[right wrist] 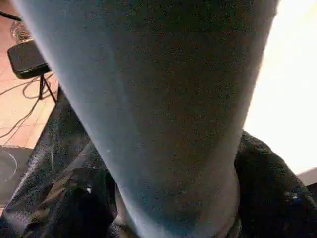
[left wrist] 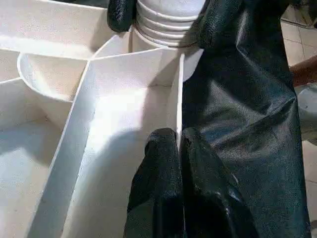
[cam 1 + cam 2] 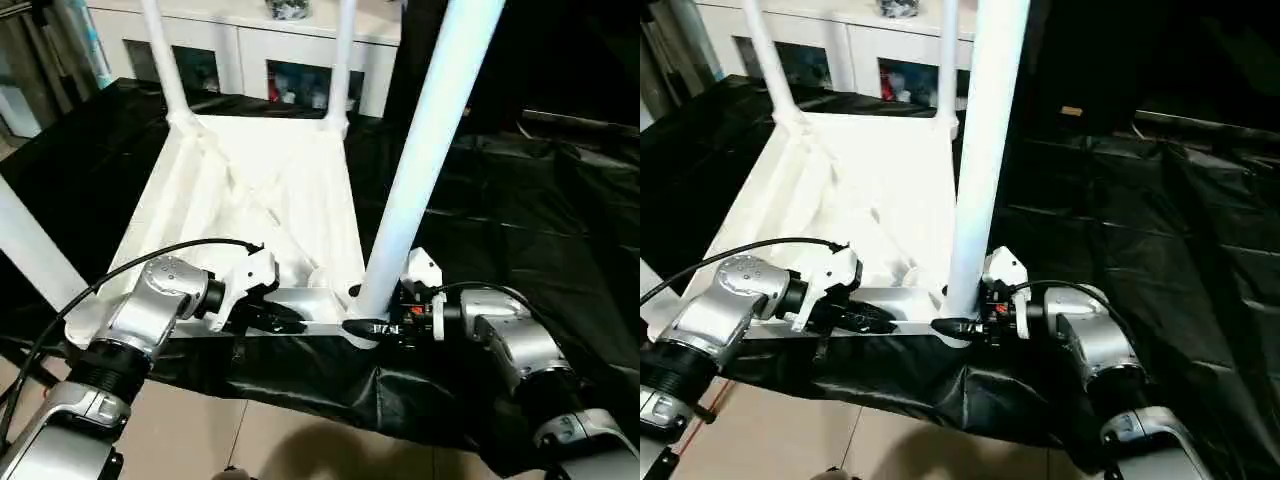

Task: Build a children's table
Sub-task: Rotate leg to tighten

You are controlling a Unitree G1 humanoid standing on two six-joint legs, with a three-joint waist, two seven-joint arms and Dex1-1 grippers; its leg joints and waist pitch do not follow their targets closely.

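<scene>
Table top (image 3: 250, 190) lies upside down on the black sheet (image 3: 520, 200), all four legs standing up. We pinch its near rim with our closed left gripper (image 2: 179, 144). Our right gripper (image 3: 372, 327) hugs the near right leg (image 3: 425, 160), maybe twisting it tight.

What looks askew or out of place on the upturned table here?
Nothing stands out. The table top lies underside up on the black sheet, legs standing in its corner sockets. The left gripper pinches the near rim; the right gripper brackets the near leg at its base.
</scene>
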